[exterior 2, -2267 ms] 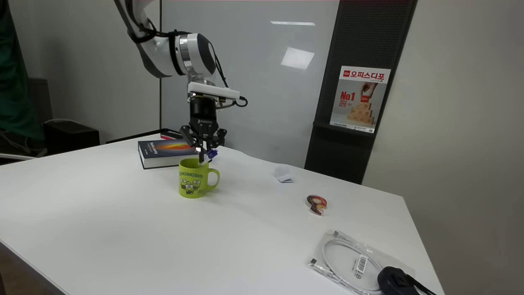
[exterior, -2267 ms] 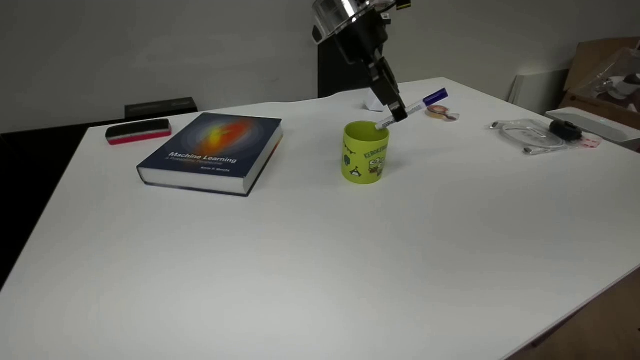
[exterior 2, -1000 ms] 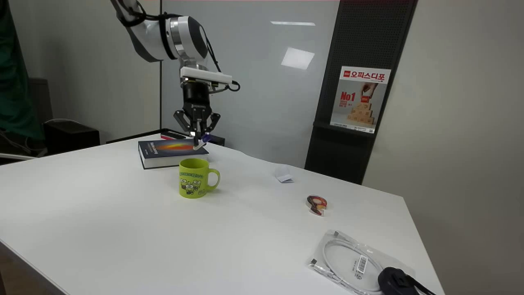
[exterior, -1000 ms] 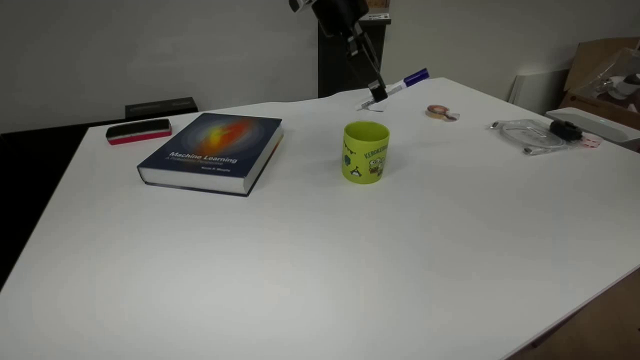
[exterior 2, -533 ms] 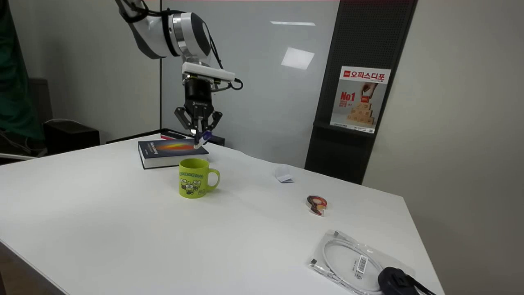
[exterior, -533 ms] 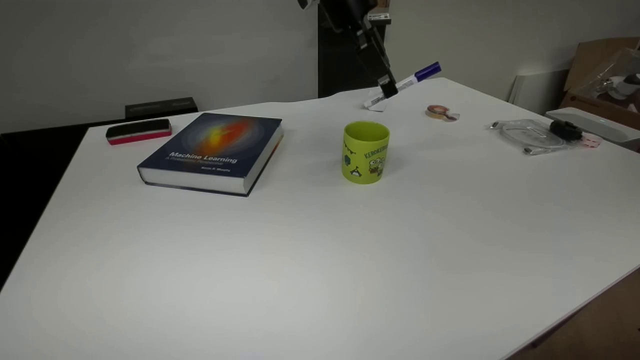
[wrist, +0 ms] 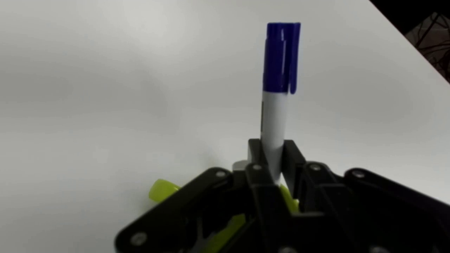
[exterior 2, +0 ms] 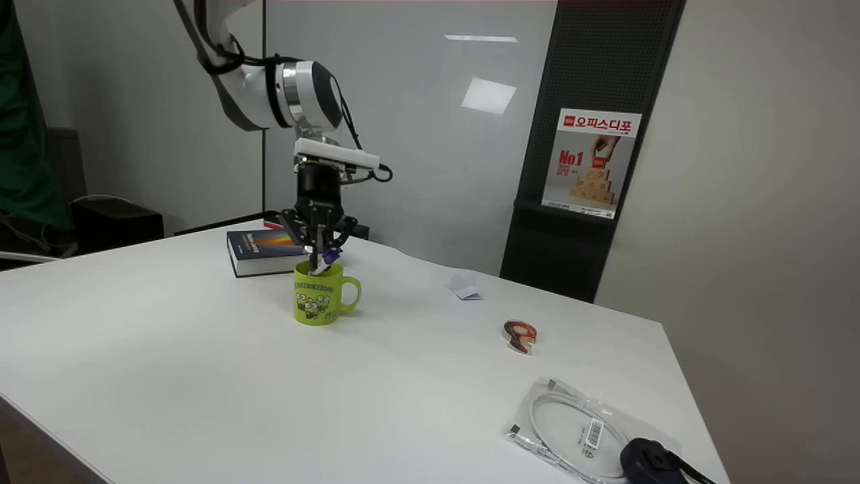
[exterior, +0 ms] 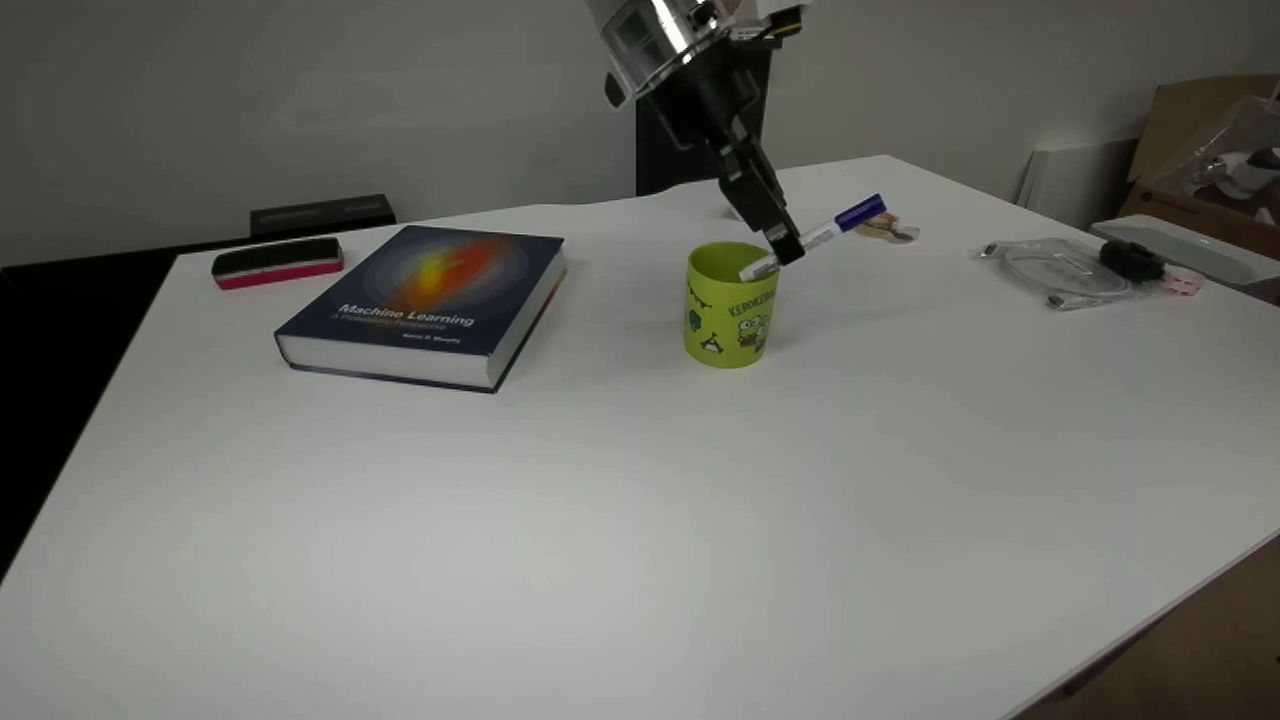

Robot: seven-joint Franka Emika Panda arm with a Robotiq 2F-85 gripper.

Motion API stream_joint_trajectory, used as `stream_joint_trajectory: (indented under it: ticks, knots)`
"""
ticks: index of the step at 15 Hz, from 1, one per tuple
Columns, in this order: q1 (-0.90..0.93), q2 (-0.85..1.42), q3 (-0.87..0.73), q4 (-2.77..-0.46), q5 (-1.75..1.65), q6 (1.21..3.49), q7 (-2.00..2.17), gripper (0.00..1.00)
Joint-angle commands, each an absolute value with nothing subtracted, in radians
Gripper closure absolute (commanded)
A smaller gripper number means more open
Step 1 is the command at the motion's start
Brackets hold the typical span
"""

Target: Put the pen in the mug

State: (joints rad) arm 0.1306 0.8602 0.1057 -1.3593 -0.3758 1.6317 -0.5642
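Note:
The pen (exterior: pixel 822 236), white with a blue cap, is held at a slant, cap end up. My gripper (exterior: pixel 788 250) is shut on the middle of its white body, as the wrist view also shows at the fingertips (wrist: pixel 272 146). The yellow-green mug (exterior: pixel 728 322) stands upright on the table, and its handle shows in an exterior view (exterior 2: pixel 352 294). The pen's lower end overlaps the mug's mouth in both exterior views; how deep it sits is hard to tell. In the wrist view the mug (wrist: pixel 162 190) is mostly hidden behind the gripper.
A thick dark book (exterior: pixel 430 300) lies beside the mug, with a flat red-and-black object (exterior: pixel 277 265) beyond it. A folded white paper (exterior 2: pixel 465 286), a tape roll (exterior 2: pixel 520 335), a bagged cable (exterior 2: pixel 571 430) and a black object (exterior 2: pixel 648 460) lie along the other side.
My gripper rose away from the mug with the pen, then came down again so the pen's lower end is at the mouth. The pen stayed held. The mug has not moved.

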Motion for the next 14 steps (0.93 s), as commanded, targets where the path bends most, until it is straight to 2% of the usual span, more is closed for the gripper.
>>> stream_joint_trajectory:
  ticks: [1,14]
  knots:
    - [0.126,0.879,0.104,-1.338,-0.375,1.633,-0.561,0.96]
    - [0.139,0.918,0.102,-1.26,-0.377,1.62,-0.569,0.96]
